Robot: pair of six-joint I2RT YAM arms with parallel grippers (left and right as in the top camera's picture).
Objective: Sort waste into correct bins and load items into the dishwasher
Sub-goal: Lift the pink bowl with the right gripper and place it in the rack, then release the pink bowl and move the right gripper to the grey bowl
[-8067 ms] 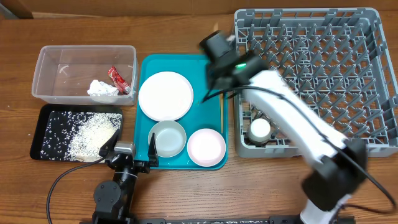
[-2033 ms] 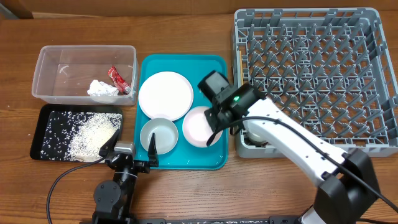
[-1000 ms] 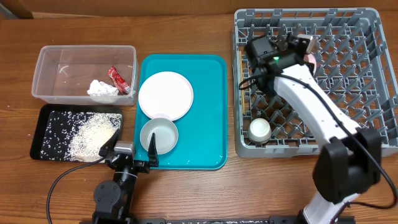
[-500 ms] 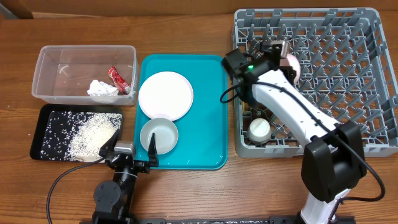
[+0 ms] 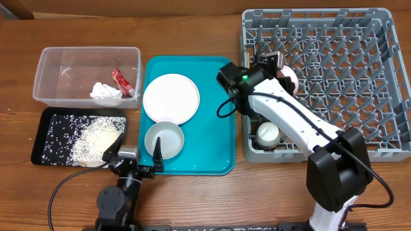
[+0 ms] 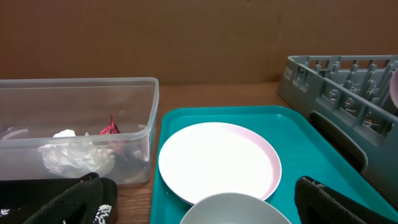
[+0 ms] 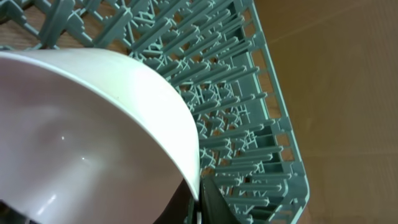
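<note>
Reading as a robotics lab bench, staged like a kitchen cleanup. Two robot arms are working at a plain wooden table (image 5: 192,199). The white right arm (image 5: 289,122) is reaching over it. The dark left arm (image 5: 119,199) is sitting at the front edge, with a black cable (image 5: 61,189) trailing loose across the wood. A grey dish rack (image 5: 393,77), teal tray (image 5: 215,128), clear tub (image 5: 64,70) and black tray (image 5: 54,131) are all sitting straight on the tabletop. A flat brown board (image 6: 186,37) is standing behind as a backdrop in the left wrist view.
</note>
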